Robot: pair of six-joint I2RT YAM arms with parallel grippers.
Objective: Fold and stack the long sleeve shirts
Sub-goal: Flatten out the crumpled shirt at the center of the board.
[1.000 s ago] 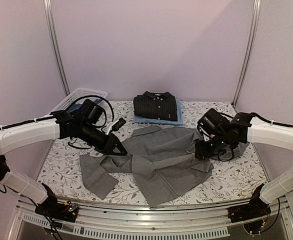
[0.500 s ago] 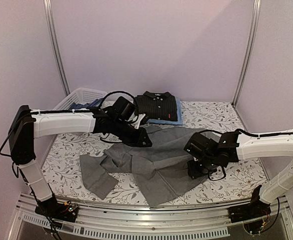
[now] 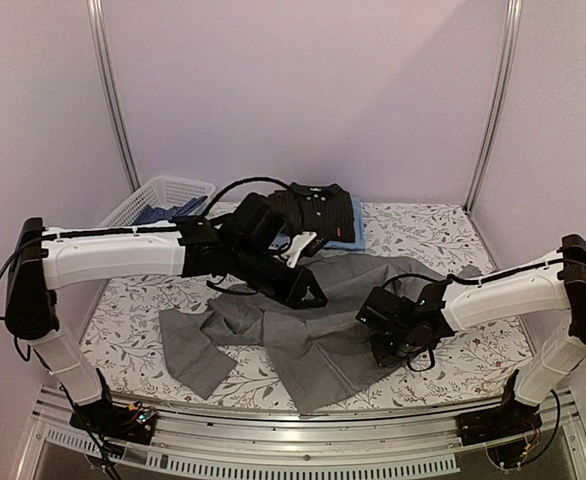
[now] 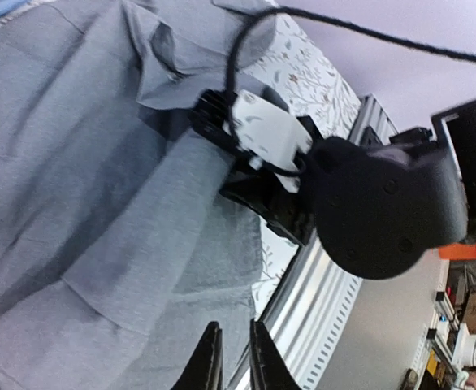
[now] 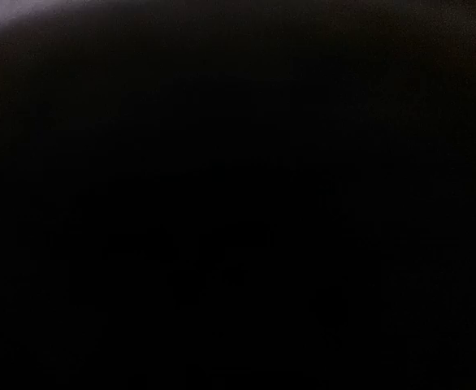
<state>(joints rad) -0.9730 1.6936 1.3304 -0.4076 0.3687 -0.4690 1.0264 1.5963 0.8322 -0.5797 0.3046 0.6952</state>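
The plain mid-grey shirt [image 3: 303,340] lies spread and rumpled across the middle of the table; it fills the left half of the left wrist view [image 4: 75,162]. My left gripper [image 3: 313,296] hovers well above its middle, jaws nearly together with nothing between them [image 4: 234,361]. My right gripper [image 3: 385,350] is down on the shirt's right part, and in the left wrist view [image 4: 214,122] a raised ridge of grey cloth runs into its fingers. The right wrist view is all black. The folded black shirt [image 3: 313,212] sits on the folded light blue one [image 3: 356,218] at the back.
A white lattice basket [image 3: 163,190] holding blue cloth stands at the back left. The floral tablecloth [image 3: 473,350] shows to the right of the shirt. The metal front rail [image 3: 293,440] runs along the near edge, close to the shirt's hem.
My left gripper has swept right, from the shirt's left side to above its middle. My right gripper has moved slightly left and down onto the shirt's right part.
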